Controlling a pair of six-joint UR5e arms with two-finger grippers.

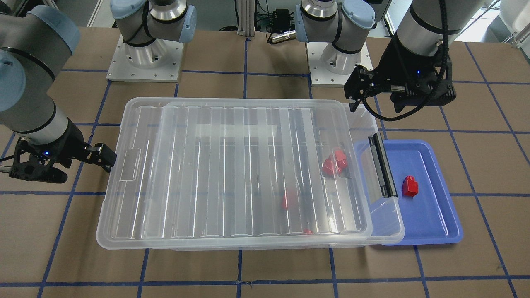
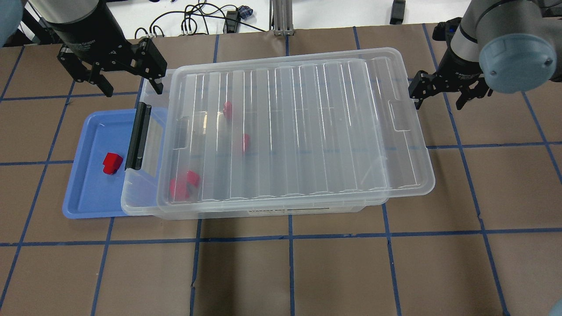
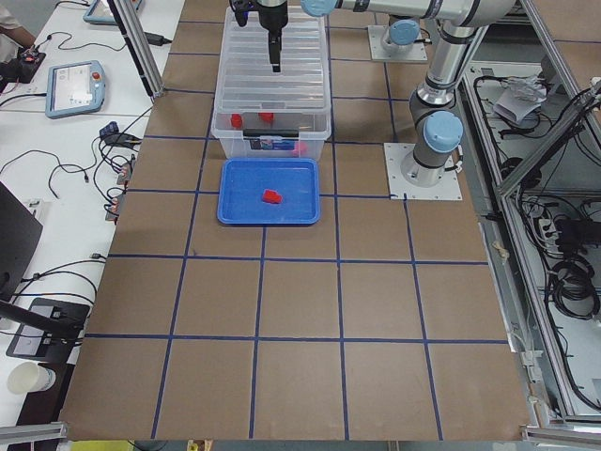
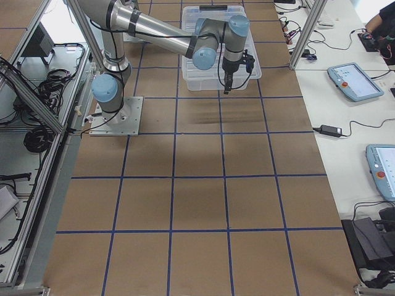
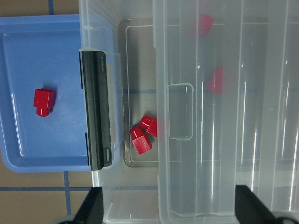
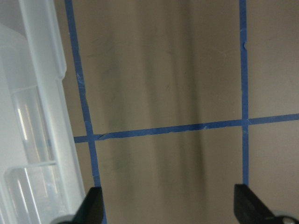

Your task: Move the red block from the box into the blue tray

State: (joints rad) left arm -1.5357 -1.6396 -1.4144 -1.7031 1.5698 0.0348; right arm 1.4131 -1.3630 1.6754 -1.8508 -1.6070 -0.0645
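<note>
Front-facing: finds one red block (image 1: 410,186) lying in the blue tray (image 1: 439,223) and further red blocks (image 1: 334,163) under the offset lid (image 1: 248,165) of the box (image 1: 396,238). Overhead: shows left fingers (image 2: 154,78) and right fingers (image 2: 415,97) spread wide, holding nothing. Left wrist: judges such blocks light, rigid and slick; recommends pinching the flat sides of the squarish body, not the stub.

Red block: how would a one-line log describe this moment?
red block: in blue tray | box: lid offset, more blocks inside | left gripper: open, empty | right gripper: open, empty
</note>
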